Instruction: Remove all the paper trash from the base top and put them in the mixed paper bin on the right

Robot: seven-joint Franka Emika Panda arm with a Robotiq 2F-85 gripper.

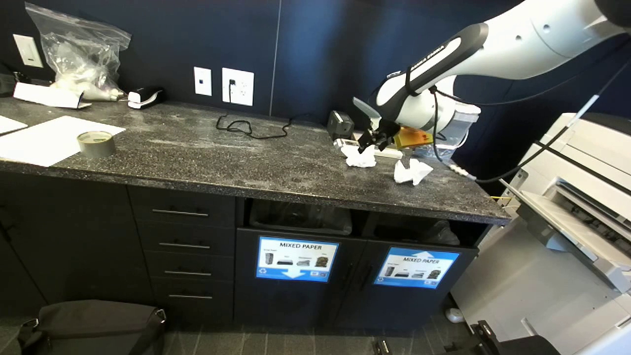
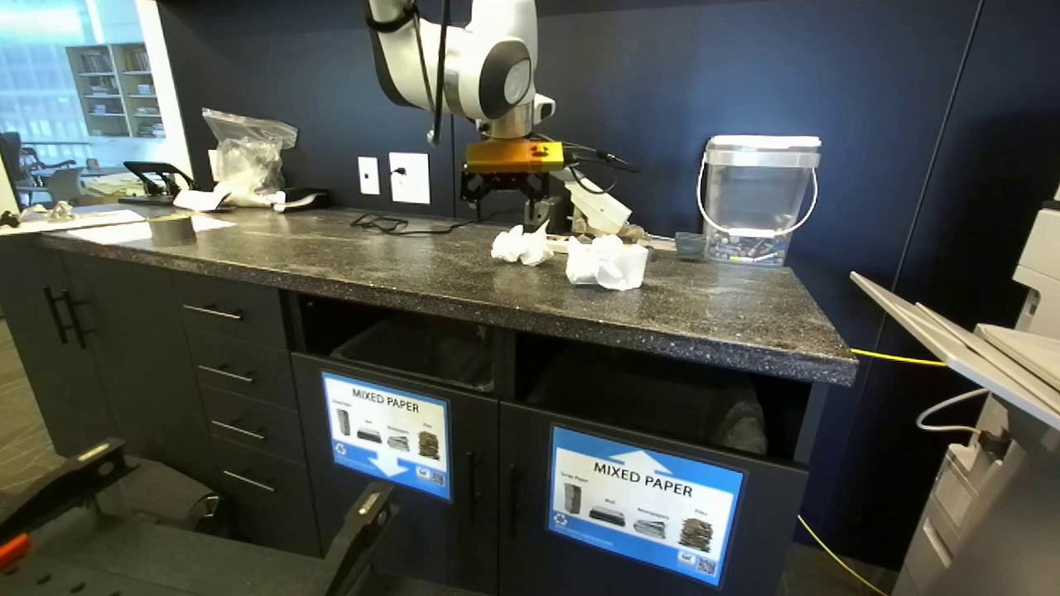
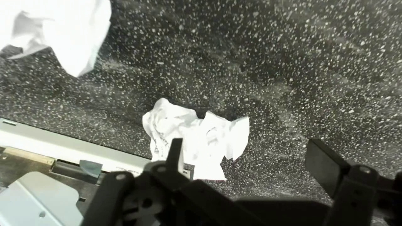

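Observation:
Two crumpled white papers lie on the dark speckled counter. The left paper [image 1: 361, 158] [image 2: 520, 247] is under and beside my gripper [image 1: 377, 141] [image 2: 505, 212]. The right paper [image 1: 413, 172] [image 2: 609, 263] lies nearer the counter's right end. In the wrist view my gripper [image 3: 245, 153] is open, with nothing between its fingers. Its left finger overlaps the near paper [image 3: 207, 135] in the picture; contact cannot be told. The far paper [image 3: 73, 34] shows at the upper left. The right mixed paper bin [image 1: 416, 231] [image 2: 646, 406] is an open slot under the counter, above a blue-and-white label.
A light-coloured device part [image 3: 72, 153] lies beside the near paper. A clear bucket [image 2: 749, 199] and a small grey box [image 1: 340, 124] stand at the back. A left bin [image 2: 422, 348], a tape roll [image 1: 96, 144] and a printer [image 1: 567, 197] are also in view.

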